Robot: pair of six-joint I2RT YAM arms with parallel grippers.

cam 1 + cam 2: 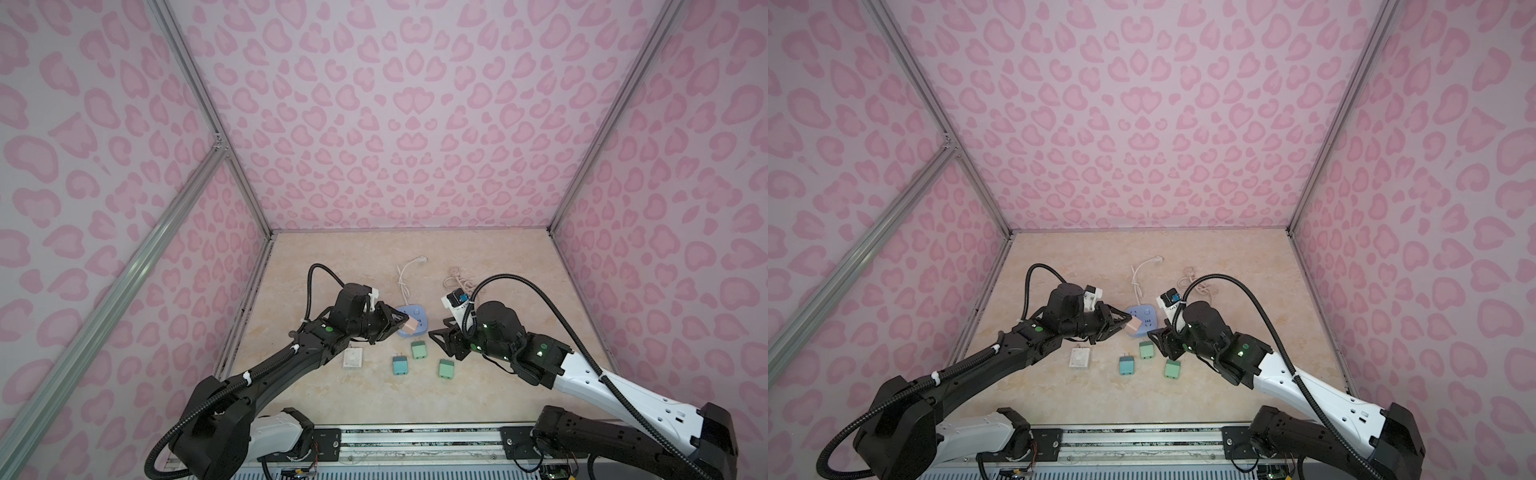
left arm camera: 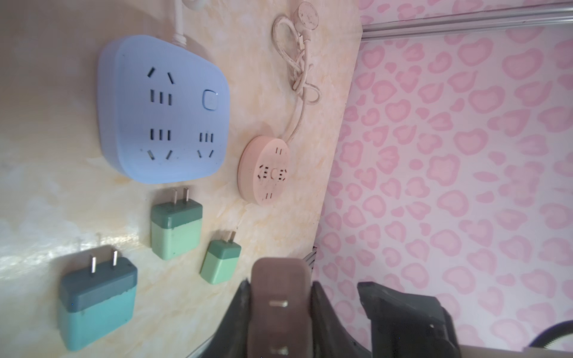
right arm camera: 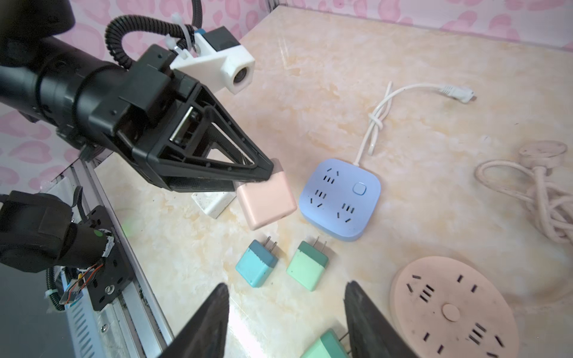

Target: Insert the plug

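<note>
My left gripper (image 3: 263, 173) is shut on a pale pink plug (image 3: 266, 203), held above the table just beside the near-left corner of the blue power strip (image 3: 341, 198). In the left wrist view the plug (image 2: 280, 297) sits clamped between the dark jaws, its two metal prongs facing the camera. Both top views show the plug (image 1: 410, 326) (image 1: 1135, 323) partly covering the strip (image 1: 417, 316) (image 1: 1145, 316). My right gripper (image 3: 286, 288) stands open and empty over the table, right of the strip (image 2: 164, 108).
Two green plugs (image 1: 419, 350) (image 1: 445, 368) and a teal plug (image 1: 400, 365) lie in front of the strip. A white adapter (image 1: 353, 358) lies to their left. A round pink socket (image 3: 452, 310) with a knotted cord (image 3: 539, 192) lies under my right arm.
</note>
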